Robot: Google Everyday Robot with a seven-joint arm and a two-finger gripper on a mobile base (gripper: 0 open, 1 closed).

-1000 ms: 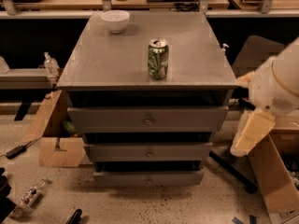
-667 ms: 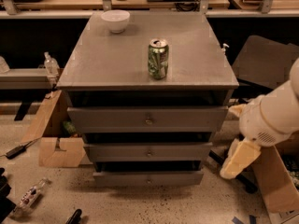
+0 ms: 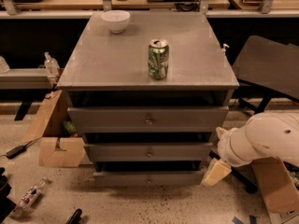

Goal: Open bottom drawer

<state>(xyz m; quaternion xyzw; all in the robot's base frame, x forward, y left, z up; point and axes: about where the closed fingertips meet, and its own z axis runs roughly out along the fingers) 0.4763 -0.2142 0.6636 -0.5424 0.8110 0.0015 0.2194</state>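
The grey cabinet (image 3: 117, 64) has three drawers stacked in its front. Lowest of them is the bottom drawer (image 3: 121, 178), a short flat grey front with a small round knob (image 3: 148, 180) at its centre, just above the floor. My gripper (image 3: 216, 172), cream-coloured on the end of a white arm (image 3: 266, 139), hangs low beside the right end of that drawer front, close to its corner. It is well to the right of the knob and does not touch it.
A green can (image 3: 158, 59) and a white bowl (image 3: 116, 20) stand on the cabinet top. Cardboard boxes (image 3: 58, 150) sit on the floor to the left, a dark chair (image 3: 268, 69) and another box (image 3: 275, 185) to the right. Small items litter the floor at the lower left.
The arm has swung down and to the left, bringing the gripper from beside the middle drawer's height to the bottom drawer's right corner. The drawers have not moved.
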